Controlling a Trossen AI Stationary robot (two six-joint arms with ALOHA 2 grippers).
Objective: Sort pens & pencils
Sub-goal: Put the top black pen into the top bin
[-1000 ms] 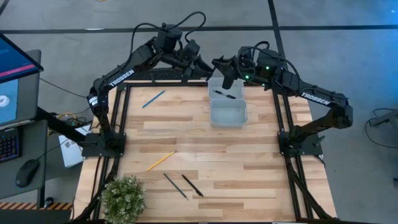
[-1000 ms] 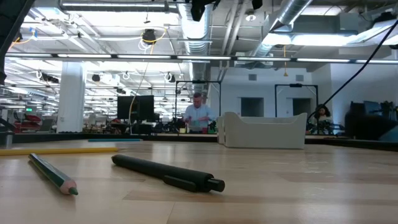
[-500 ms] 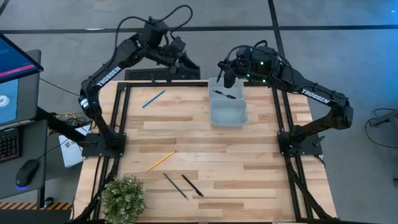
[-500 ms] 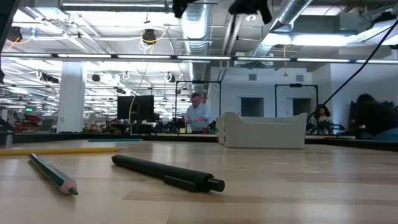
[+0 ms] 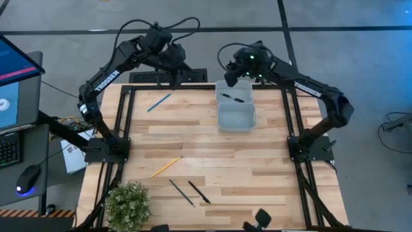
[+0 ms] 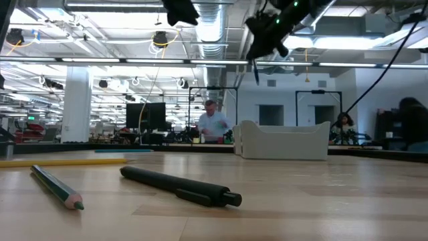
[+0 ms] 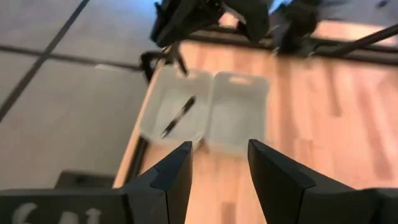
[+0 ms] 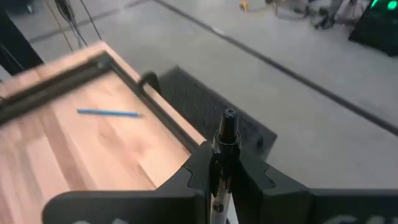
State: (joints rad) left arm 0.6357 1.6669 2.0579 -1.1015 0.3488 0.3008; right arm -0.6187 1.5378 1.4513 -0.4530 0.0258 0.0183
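Your right gripper (image 8: 222,163) is clamped on 1 slim black pen (image 8: 225,134) above the clear plastic bin (image 5: 235,106); your left gripper (image 7: 217,171), fingers apart, hovers empty nearby.

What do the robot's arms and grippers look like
Both are black jointed arms with white TROSSEN lettering on the links and black cables looping over them. The left gripper has two dark, angular, wedge-shaped fingers. The right gripper is dark too, and green lights glow on the right arm's wrist.
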